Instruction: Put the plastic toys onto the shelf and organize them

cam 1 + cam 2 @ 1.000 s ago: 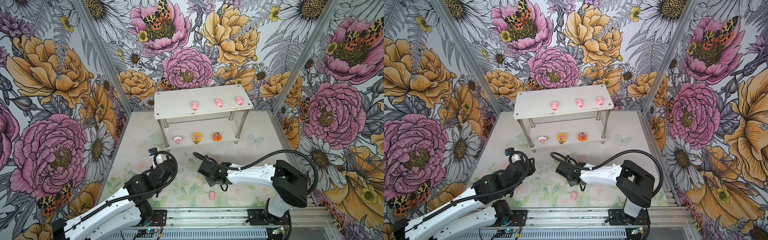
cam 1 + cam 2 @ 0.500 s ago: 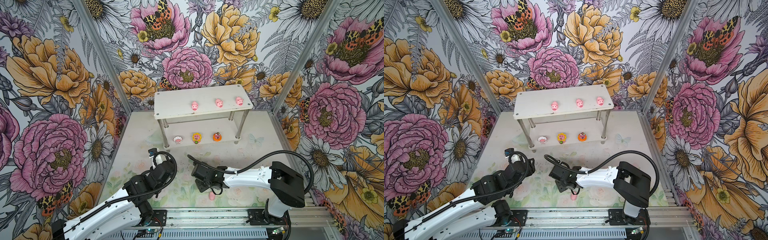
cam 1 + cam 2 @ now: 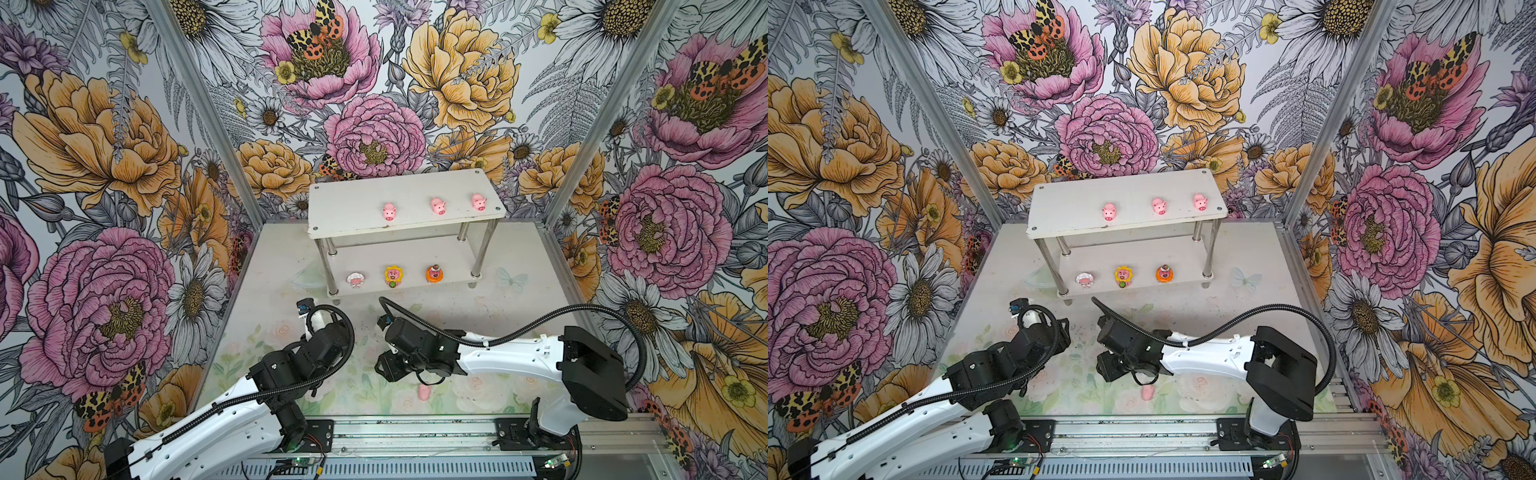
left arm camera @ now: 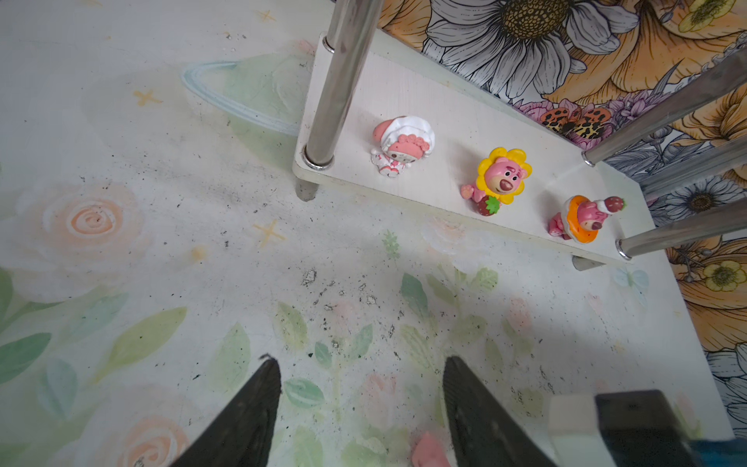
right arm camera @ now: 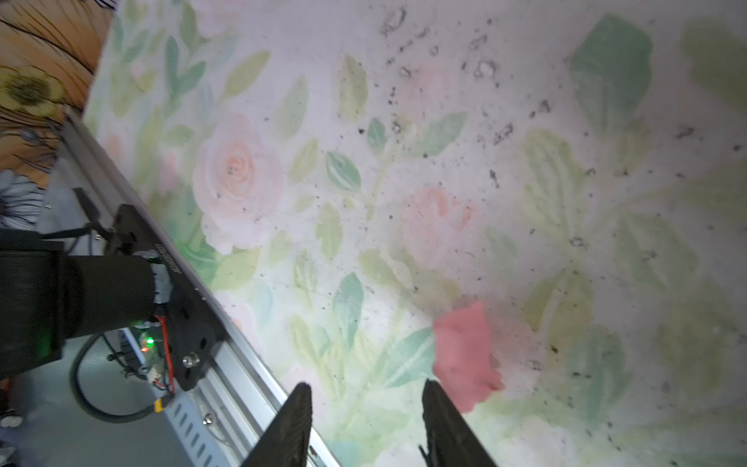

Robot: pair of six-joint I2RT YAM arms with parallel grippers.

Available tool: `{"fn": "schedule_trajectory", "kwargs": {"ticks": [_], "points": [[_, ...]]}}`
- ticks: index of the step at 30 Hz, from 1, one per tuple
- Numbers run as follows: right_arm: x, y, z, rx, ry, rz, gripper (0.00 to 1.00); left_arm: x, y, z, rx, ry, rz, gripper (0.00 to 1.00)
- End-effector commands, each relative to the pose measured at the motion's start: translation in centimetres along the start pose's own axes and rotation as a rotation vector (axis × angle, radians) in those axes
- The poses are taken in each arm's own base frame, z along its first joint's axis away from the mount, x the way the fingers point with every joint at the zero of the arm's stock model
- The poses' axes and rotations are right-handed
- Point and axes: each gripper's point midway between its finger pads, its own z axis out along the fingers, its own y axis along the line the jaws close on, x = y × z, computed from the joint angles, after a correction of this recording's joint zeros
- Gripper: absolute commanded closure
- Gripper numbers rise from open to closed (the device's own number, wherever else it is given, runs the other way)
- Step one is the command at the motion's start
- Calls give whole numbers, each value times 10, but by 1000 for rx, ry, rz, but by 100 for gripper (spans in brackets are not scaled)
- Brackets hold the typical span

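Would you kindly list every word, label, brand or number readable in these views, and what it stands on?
No text here can be read.
Black bracket, right wrist view: a short pale print along its edge, too blurred to read.
Shelf: no lettering visible.

White shelf point(image 3: 353, 210), shiny metal legs point(image 3: 482, 249). Three pink pigs point(image 3: 437, 205) on top board. Lower board: white-hooded pink figure point(image 4: 402, 143), yellow sunflower figure point(image 4: 501, 178), orange figure point(image 4: 582, 220). Pink pig point(image 3: 423, 392) lower centre. Tabletop point(image 3: 270, 270) pale, faded roses, green leaves. Walls point(image 3: 104, 166) pink, orange, white flowers. Arms point(image 3: 507, 361) white with black joints.
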Motion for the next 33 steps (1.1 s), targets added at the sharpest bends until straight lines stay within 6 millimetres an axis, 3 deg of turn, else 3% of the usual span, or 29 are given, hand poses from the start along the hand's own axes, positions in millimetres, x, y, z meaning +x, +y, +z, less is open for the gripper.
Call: {"fn": "schedule_trajectory", "kwargs": {"ticks": [1, 4, 7, 11, 17, 21, 26, 33], "points": [[-11, 18, -15, -100, -46, 11, 58, 7, -1, 1, 23, 21, -31, 34], [-15, 7, -23, -81, -74, 18, 72, 13, 1, 2, 26, 38, -34, 34], [-13, -30, -24, -8, -85, 74, 100, 20, 4, 4, 26, 60, -39, 35], [0, -71, -20, 98, -65, 112, 100, 29, 10, 6, 25, 74, -54, 35], [15, -100, -1, 197, -11, 117, 100, 41, 16, 12, -1, 99, -66, 36], [23, -101, 18, 192, 40, 110, 100, 52, 18, 15, -19, 124, -55, 35], [24, -80, 32, 149, 63, 66, 100, 60, 19, 17, -31, 135, -48, 33], [18, -49, 37, 100, 57, 12, 100, 62, 20, 18, -29, 139, -57, 32]]}}
